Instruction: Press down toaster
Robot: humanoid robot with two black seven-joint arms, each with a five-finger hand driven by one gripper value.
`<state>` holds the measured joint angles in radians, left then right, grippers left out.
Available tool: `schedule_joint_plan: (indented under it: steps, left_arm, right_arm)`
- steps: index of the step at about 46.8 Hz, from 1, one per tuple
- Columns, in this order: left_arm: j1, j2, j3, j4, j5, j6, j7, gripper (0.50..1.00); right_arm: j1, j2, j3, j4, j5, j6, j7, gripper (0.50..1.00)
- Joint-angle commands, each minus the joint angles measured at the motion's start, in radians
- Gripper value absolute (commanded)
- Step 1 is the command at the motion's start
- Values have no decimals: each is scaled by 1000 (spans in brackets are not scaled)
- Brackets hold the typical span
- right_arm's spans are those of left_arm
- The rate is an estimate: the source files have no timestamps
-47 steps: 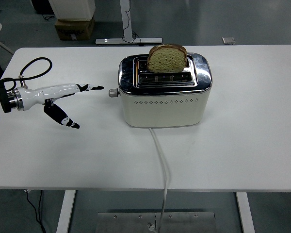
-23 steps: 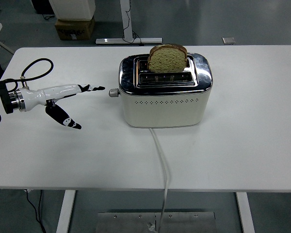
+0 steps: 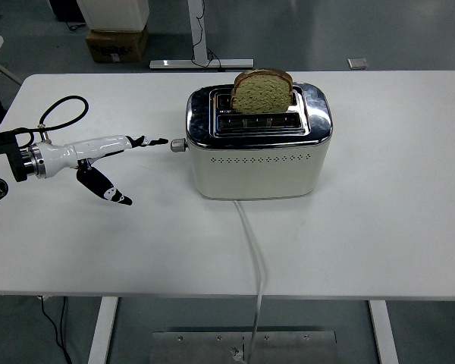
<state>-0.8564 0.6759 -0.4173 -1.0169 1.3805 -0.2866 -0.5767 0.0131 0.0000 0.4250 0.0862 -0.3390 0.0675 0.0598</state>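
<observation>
While you looked down from the head view, the job was not done yet. The toaster [image 3: 258, 148] sat near the middle of the white table [image 3: 379, 220], a bit toward the back, with its cord [image 3: 252, 250] running off the near edge. A slice of bread [image 3: 262, 92] stood tall in the back slot, poking well above the shiny top, so you could tell nothing had been pushed down. The small lever knob [image 3: 177, 145] stuck out of the toaster's left end, and it looked to be up high. Your left hand [image 3: 106, 163] reached in from the left edge. Its fingers were spread apart and held nothing: the upper fingers pointed straight at the knob, with their tips just beside it, and one finger hung lower, toward the table. No tip touched the knob yet. Your right hand was not in the picture. What was left, I think, was to get a fingertip on top of the knob and push it down until the bread sank in.
</observation>
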Motion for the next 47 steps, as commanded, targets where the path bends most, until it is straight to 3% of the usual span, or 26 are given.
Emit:
schedule_joint_plan:
  steps: [1, 47]
  left_arm:
    - [5, -1, 0, 0, 0, 0, 0, 1000]
    - [8, -36, 0, 12, -1, 1, 3, 1000]
  right_arm:
    - [1, 0, 0, 0, 0, 0, 0, 1000]
    - [1, 0, 0, 0, 0, 0, 0, 998]
